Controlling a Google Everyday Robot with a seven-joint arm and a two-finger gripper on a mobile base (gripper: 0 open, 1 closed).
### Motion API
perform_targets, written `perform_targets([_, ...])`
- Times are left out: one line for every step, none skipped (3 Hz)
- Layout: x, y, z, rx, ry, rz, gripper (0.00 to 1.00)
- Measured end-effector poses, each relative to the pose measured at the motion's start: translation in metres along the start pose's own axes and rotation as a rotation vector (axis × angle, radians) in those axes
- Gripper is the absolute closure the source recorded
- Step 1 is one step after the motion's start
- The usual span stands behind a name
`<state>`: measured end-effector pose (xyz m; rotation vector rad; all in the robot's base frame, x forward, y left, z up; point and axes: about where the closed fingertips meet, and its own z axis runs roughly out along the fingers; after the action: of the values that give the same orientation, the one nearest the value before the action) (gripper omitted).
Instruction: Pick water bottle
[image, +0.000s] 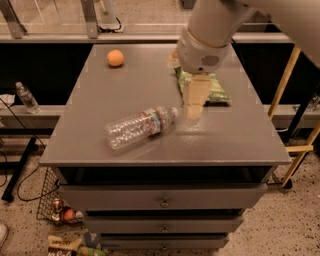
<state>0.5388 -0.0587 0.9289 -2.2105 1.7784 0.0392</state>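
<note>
The water bottle is clear, ribbed and crinkled, with a red, white and blue label near its neck. It lies on its side on the grey cabinet top, neck pointing right and slightly back. My gripper hangs from the white arm above the table, just right of the bottle's cap and apart from it. It covers part of the green chip bag.
An orange sits at the back left of the cabinet top. A smaller clear bottle with a white cap stands on a low shelf at the left. Drawers face front. A wire basket and wooden legs flank the cabinet.
</note>
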Motion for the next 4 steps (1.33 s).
perform_targets([-0.053, -0.010, 0.037, -0.039, -0.009, -0.119, 0.00])
perform_targets([-0.087, -0.007, 0.064, -0.082, 0.006, -0.185, 0.00])
perform_targets([-0.097, -0.004, 0.083, -0.110, 0.038, -0.212, 0.00])
perform_targets([-0.094, -0.002, 0.094, -0.126, 0.071, -0.216, 0.02])
